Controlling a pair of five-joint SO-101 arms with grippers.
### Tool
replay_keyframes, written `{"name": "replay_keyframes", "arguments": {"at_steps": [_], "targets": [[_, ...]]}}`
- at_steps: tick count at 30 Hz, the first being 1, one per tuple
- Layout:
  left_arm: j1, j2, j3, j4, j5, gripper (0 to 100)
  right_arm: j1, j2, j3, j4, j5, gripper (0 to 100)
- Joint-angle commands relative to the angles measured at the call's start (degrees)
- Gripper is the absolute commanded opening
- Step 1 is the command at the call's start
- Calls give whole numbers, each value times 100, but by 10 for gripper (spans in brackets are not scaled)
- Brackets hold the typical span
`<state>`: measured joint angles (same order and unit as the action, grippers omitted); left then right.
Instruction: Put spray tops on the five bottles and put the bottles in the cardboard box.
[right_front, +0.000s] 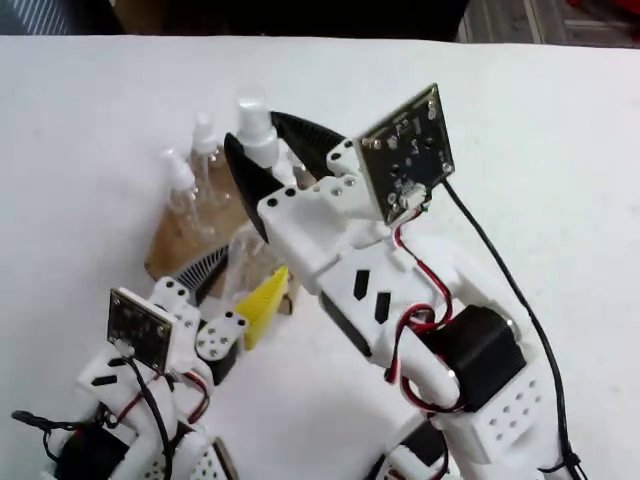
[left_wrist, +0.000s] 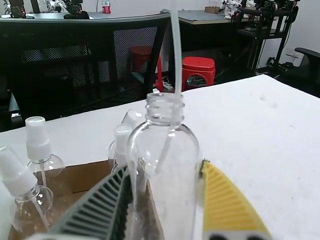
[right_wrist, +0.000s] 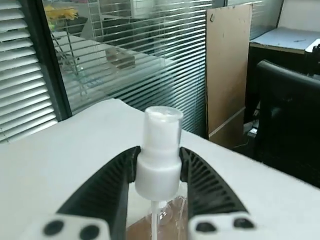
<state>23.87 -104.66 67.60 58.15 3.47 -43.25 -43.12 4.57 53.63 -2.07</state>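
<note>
With the left claw (left_wrist: 165, 172) clamped on the clear plastic bottle (left_wrist: 162, 117) beside the brown cardboard box (left_wrist: 80, 175), the right claw (right_wrist: 158, 152), closed on the white spray top (right_wrist: 160, 142), had to descend straight, keeping its thin tube (left_wrist: 175, 60) inside the open neck.

No legible text, label, brand, number or sign on anything here.

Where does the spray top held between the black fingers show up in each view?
High view: spray top between the right gripper's black fingers, upper middle.
Left wrist view: its thin tube drops into the open bottle, centre.
Right wrist view: spray top at centre, clamped in that gripper.
Shared landmark: the cardboard box, high and left wrist views.
</note>
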Motion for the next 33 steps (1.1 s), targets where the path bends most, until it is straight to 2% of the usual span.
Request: {"name": "replay_keyframes", "arguments": {"at_steps": [1, 14, 20, 25, 31, 33], "targets": [[92, -31, -53, -176, 44, 22, 4, -268, 132, 136, -589, 16], [92, -31, -53, -176, 44, 22, 4, -673, 1345, 48, -624, 21], [92, -31, -53, -176, 44, 22, -145, -892, 1503, 48, -624, 166], [92, -31, -44, -176, 44, 22, -145, -1015, 1046, 180, -624, 174], [-330, -31, -44, -176, 70, 22, 31, -1007, 9, 620, -624, 168], [-356, -31, -44, -176, 70, 22, 295, -998, -176, 620, -624, 104]]}}
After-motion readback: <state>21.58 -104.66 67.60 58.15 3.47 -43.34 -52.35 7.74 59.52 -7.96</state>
